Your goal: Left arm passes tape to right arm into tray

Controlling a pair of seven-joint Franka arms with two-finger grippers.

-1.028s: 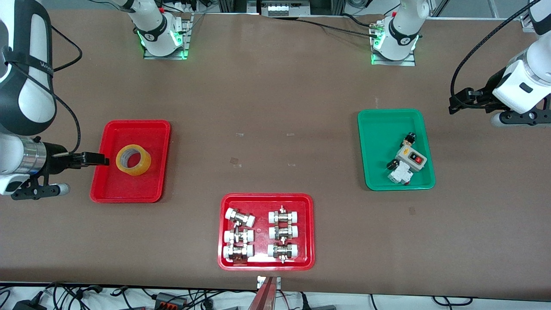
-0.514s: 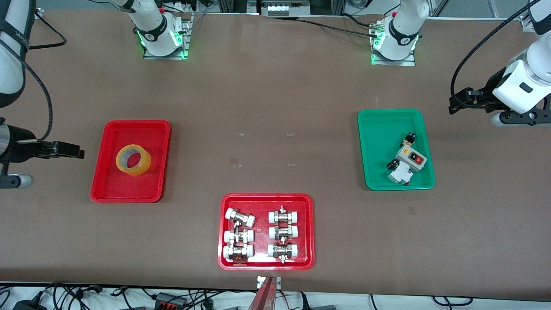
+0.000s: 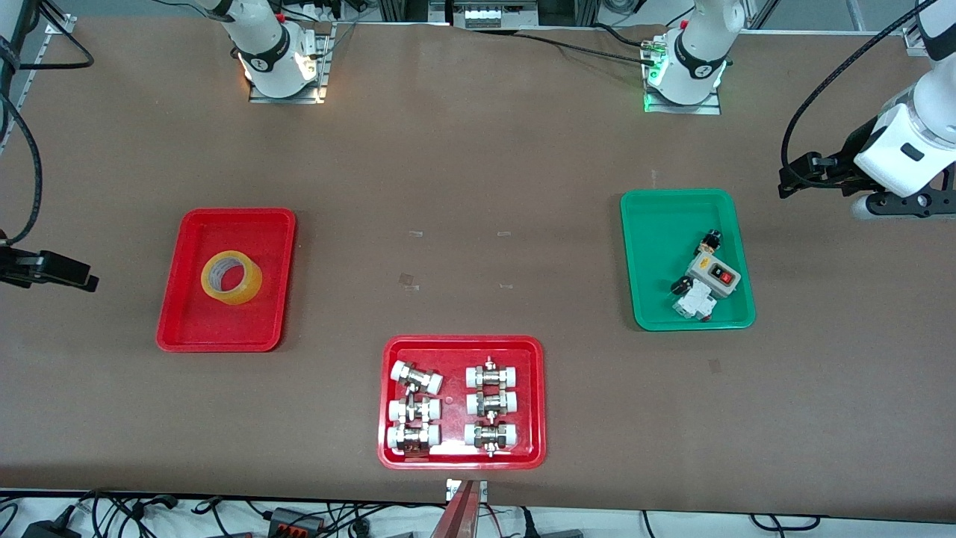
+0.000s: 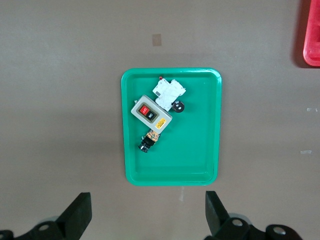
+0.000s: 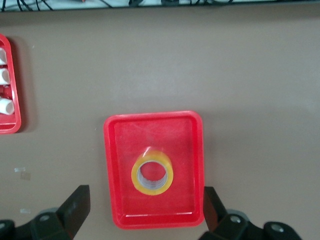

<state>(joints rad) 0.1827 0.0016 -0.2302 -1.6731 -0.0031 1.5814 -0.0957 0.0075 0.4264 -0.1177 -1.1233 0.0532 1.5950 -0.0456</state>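
At the right arm's end of the table, the right gripper (image 3: 71, 273) is cut off by the frame edge in the front view; only its black fingers and a looping cable are seen there, over bare table beside the plain red tray (image 3: 275, 224). In the right wrist view its two fingers (image 5: 75, 206) are spread wide with nothing between them, and the tray is framed in the gap.

The roll of yellow-amber tape (image 3: 231, 277) lies flat inside the plain red tray, its white core facing up, clear of every rim. Bare red floor is left around it on all sides, with about as much room toward the robots' bases as toward the front camera.

Nearer the front camera, at mid-table, a second red tray (image 3: 536, 403) is filled with six white-capped metal fittings (image 3: 416, 378) in two columns; their small details are hard to make out. A wide stretch of open brown table (image 3: 463, 172) separates the three trays.

Toward the left arm's end, a green tray (image 3: 657, 224) holds a grey switch box (image 3: 713, 273) with a red button and some small black and white parts clustered against it.

The left gripper (image 3: 803, 175) hangs over bare table beside the green tray; its fingers (image 4: 77, 214) are seen wide apart and empty in the left wrist view. The left arm is partly cut off by the frame edge.
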